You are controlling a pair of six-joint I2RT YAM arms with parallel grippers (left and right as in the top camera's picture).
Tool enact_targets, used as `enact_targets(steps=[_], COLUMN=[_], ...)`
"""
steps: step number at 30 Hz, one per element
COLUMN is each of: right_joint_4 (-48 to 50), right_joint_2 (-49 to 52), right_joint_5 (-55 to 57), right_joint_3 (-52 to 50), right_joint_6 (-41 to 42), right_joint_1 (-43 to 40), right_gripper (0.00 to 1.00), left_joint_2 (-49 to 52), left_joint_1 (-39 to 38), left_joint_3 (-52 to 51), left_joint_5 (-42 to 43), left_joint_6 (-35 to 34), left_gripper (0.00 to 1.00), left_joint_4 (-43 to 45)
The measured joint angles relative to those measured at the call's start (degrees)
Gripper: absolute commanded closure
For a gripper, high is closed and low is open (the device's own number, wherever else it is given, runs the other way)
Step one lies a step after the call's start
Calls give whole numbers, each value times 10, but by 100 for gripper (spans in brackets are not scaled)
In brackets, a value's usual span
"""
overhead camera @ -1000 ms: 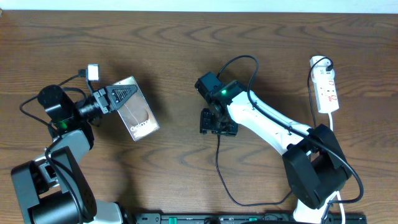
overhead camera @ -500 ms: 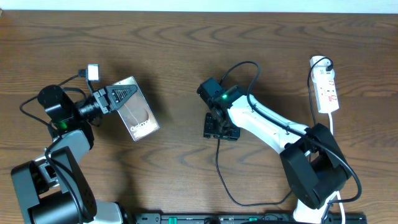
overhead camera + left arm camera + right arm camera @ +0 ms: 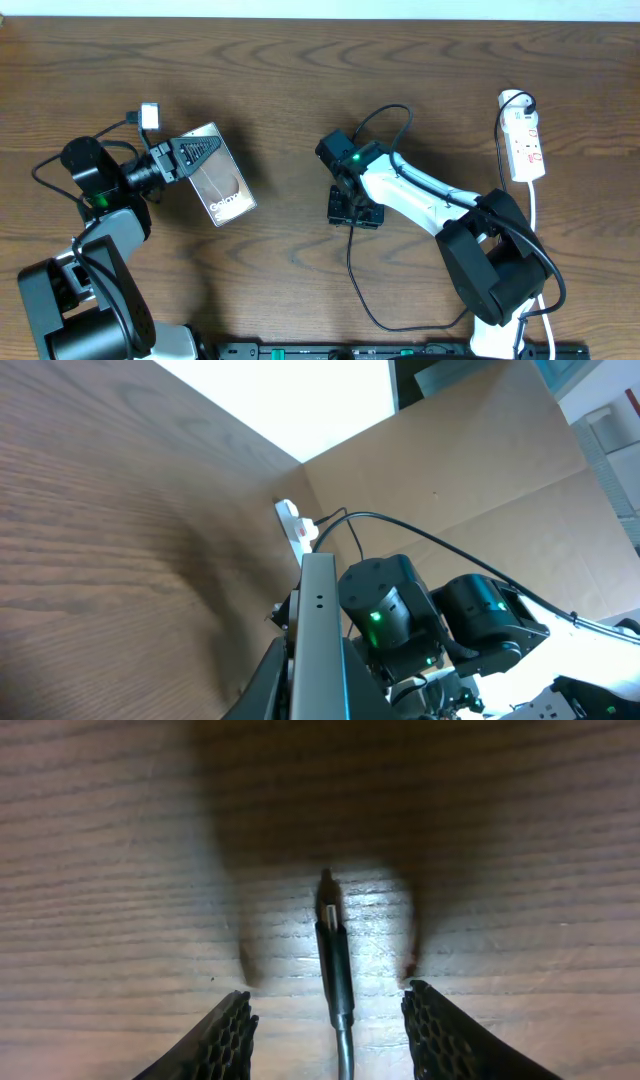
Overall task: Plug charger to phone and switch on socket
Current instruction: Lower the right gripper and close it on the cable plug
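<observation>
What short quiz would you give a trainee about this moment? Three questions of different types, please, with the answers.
1. True or false: the left gripper is shut on the phone.
2. Fill in: the socket lies on the robot's ___ side of the table.
3. What lies between the right gripper's open fingers? A) the charger's connector tip B) the socket C) the phone

Key: 1 true. 2 right. 3 A; the tip rests on the table and touches neither finger.
</observation>
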Motion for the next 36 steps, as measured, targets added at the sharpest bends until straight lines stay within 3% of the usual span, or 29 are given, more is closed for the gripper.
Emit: enact_targets(steps=[36], right_joint_4=[8], right_joint_2=[0], right_joint_5=[14], right_joint_3=[-3], right_joint_6=[0], right_joint_1=[1], right_gripper=[59], left_joint_2=[0], left_joint_1=[0], left_joint_3=[0], left_joint_5=[0], left_joint_6=[0], left_gripper=[92], left_joint_4=[0])
